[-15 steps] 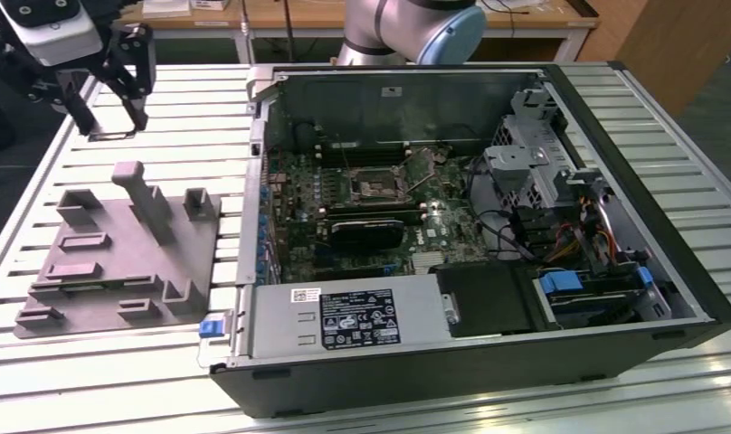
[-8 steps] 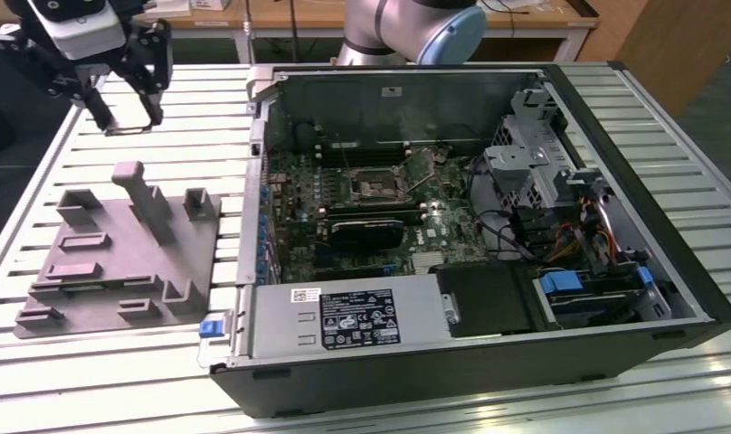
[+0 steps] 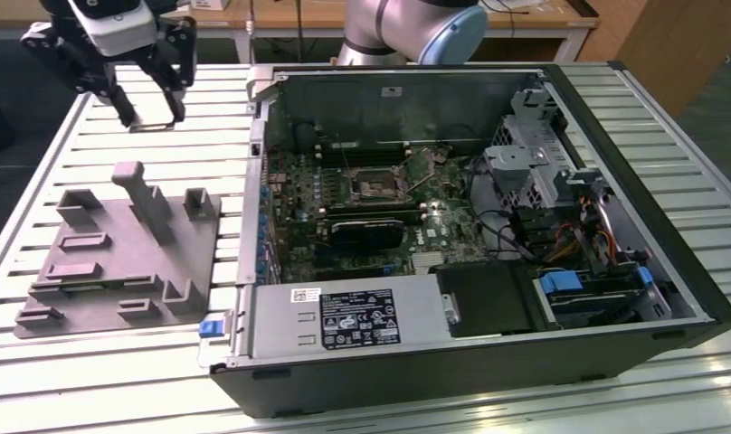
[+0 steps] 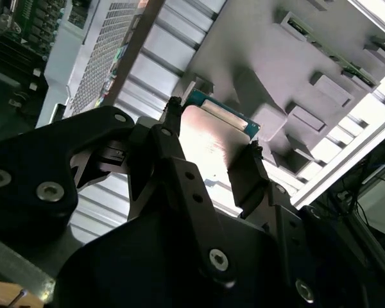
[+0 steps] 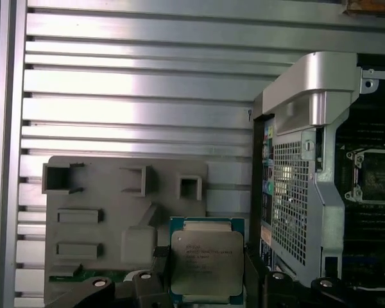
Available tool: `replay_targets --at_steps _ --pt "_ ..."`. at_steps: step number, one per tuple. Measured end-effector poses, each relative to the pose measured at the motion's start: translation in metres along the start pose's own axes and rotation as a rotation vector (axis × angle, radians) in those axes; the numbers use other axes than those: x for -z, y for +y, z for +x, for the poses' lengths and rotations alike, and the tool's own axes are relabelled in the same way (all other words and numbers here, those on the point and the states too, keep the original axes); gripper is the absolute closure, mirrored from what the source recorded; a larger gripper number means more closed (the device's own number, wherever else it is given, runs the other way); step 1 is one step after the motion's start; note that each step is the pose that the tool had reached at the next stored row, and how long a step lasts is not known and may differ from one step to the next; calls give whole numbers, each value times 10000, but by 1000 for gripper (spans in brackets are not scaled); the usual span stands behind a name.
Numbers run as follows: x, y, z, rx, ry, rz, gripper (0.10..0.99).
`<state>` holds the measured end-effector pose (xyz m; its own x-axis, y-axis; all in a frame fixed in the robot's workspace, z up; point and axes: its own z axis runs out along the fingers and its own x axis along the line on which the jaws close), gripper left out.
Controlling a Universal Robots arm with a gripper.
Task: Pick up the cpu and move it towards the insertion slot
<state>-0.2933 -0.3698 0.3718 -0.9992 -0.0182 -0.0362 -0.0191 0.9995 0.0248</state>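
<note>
The jaws, narrowed to its width, pinch the cpu (image 4: 208,138) by opposite edges, above the grey tray (image 3: 112,262). In the exterior view the insertion slot (image 3: 375,185) lies at 4 o'clock from them. The carry wants a level chip and clearance over the case wall (image 3: 260,176). The wrist points down, high over the surface (image 3: 52,163).

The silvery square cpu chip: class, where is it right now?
In both wrist views the silvery square cpu is clamped between the black fingers, near the grey plastic tray and beside the open computer case.
</note>
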Motion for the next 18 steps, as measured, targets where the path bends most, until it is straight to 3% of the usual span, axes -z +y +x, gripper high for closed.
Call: replay_targets --at_steps 18 --pt "-20 73 -504 -2 -60 -7 545"
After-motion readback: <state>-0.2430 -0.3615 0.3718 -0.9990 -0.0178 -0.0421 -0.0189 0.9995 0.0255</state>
